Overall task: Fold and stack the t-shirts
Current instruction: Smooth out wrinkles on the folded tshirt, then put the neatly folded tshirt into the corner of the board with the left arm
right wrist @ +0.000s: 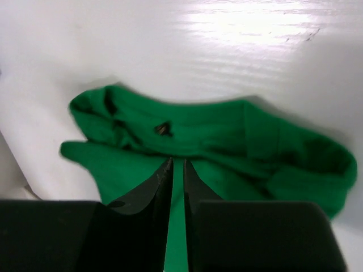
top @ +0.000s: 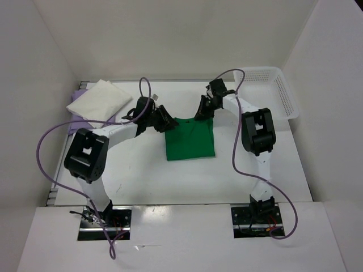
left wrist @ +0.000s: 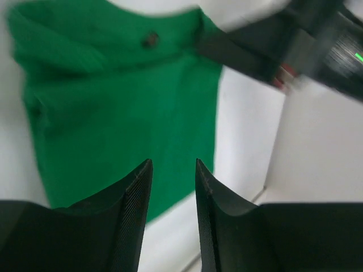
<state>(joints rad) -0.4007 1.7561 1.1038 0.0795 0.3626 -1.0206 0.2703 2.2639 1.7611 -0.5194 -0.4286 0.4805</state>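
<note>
**Item: green shirt [top: 190, 140].** It lies at mid-table, already narrowed to a rough rectangle, collar end toward the far side and between the two grippers.

**Left gripper [top: 165, 120].** At the shirt's far-left corner. Its fingers [left wrist: 133, 198] stand parted with nothing between them.

**Right gripper [top: 202, 110].** At the collar edge. Its fingers [right wrist: 156, 187] are almost together, and only a thin slit showing green separates them. Whether cloth is pinched there cannot be told.

**Risks, as judged.**
- A grip taken on one side only would drag the far edge askew and spoil the fold.
- A pinch through both layers could lift the whole shirt rather than its top edge.
- The collar area looks bunched in the right wrist view, and folding over it would leave a lump that makes the stack tilt.
- Carrying the shirt loosely to the stack could undo the fold.

**Count.**
- Shirts: three. The green one is listed above. The cream shirt [top: 99, 97] is folded at the far-left corner and rests on the lavender shirt [top: 83, 120], of which only the edges show.
- Basket [top: 286, 90]: one, at the far right.
- Grippers: two.
- Table [top: 170, 181]: one.
</note>
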